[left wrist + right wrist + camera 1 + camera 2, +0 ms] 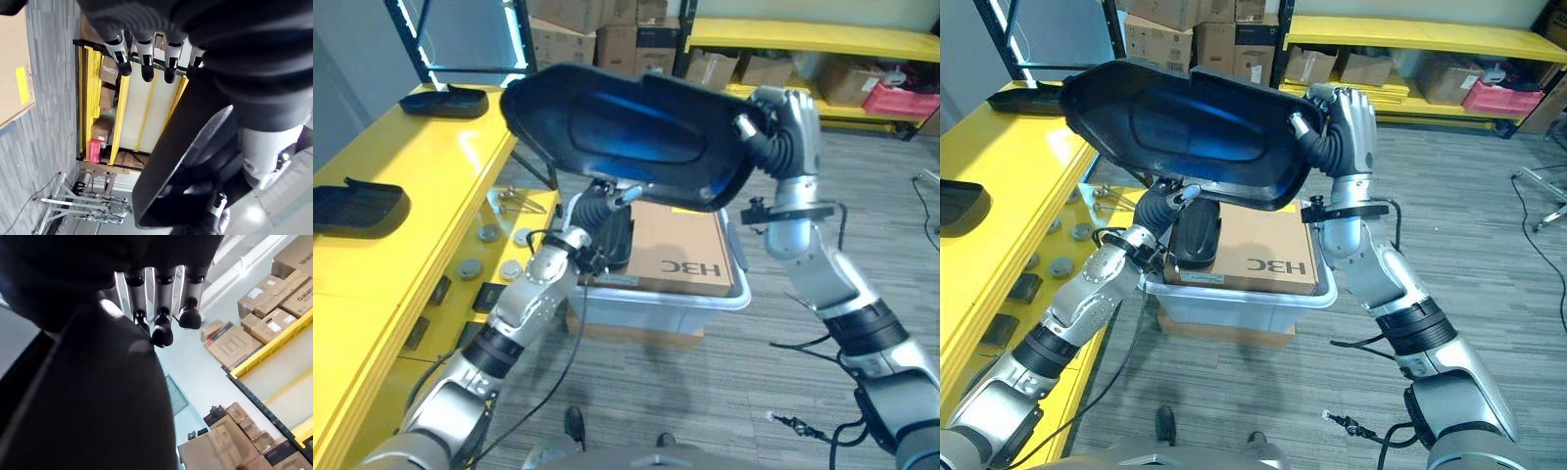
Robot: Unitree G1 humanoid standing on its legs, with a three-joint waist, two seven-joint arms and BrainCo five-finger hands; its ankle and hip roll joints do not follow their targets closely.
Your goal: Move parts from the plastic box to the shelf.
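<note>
A large black plastic shell part [626, 127] hangs tilted in the air above the clear plastic box [656, 299]. My right hand [793, 127] is shut on the part's right end, its fingers [161, 318] lying over the edge. From below, my left hand [592, 211] props up the lower edge; its fingers [146, 58] are straight and open, with the part [186, 161] beside them. Inside the box lie a brown cardboard box [680, 250] and a second black part [1197, 235].
The yellow shelf [411, 176] runs along the left, with two black parts [445, 101] [357, 208] on top and small round pieces [489, 233] on a lower level. A yellow rack [803, 39] with cardboard boxes stands at the back.
</note>
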